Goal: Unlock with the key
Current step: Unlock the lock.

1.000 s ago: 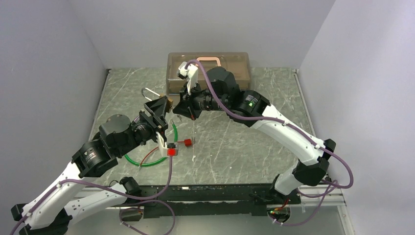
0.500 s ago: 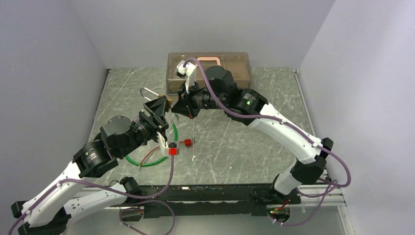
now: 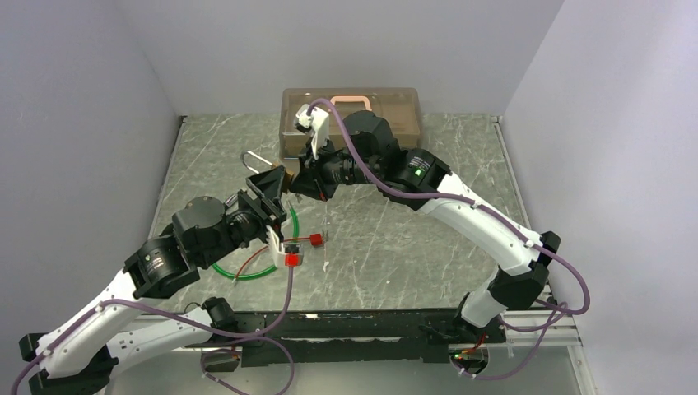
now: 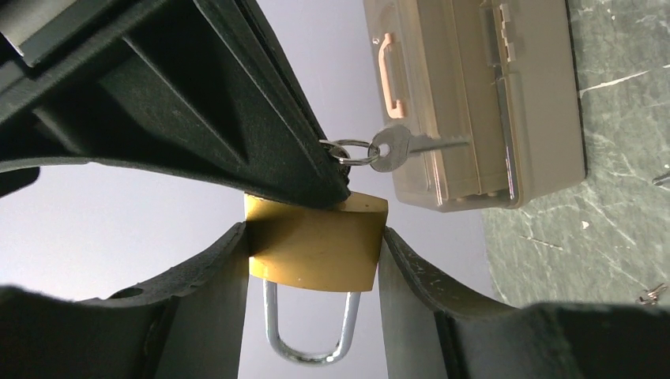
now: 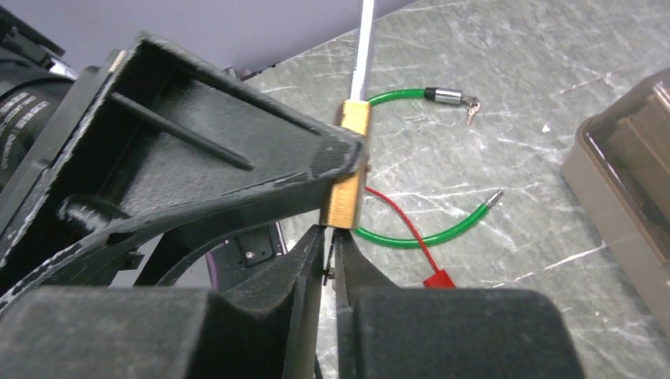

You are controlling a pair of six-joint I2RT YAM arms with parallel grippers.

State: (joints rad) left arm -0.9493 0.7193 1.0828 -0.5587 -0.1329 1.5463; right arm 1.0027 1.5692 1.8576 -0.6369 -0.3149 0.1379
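Marbled tabletop (image 3: 395,239) below, arms meeting in mid-air. The right gripper (image 5: 329,241), pinched nearly shut, has closed the gap to the brass padlock (image 4: 316,253), which is clamped in the left gripper (image 3: 276,179). Key (image 4: 393,148) dangles on its ring (image 4: 348,151) at the padlock's base, so insertion looks underway; seating not visible.

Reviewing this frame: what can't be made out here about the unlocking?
- Padlock keyhole: left wrist, covered by a finger of the right gripper; right wrist, behind its shut fingertips.
- Whether a key is inserted: same; only a key dangling on a ring shows.
- Box contents: tinted lid, every view.
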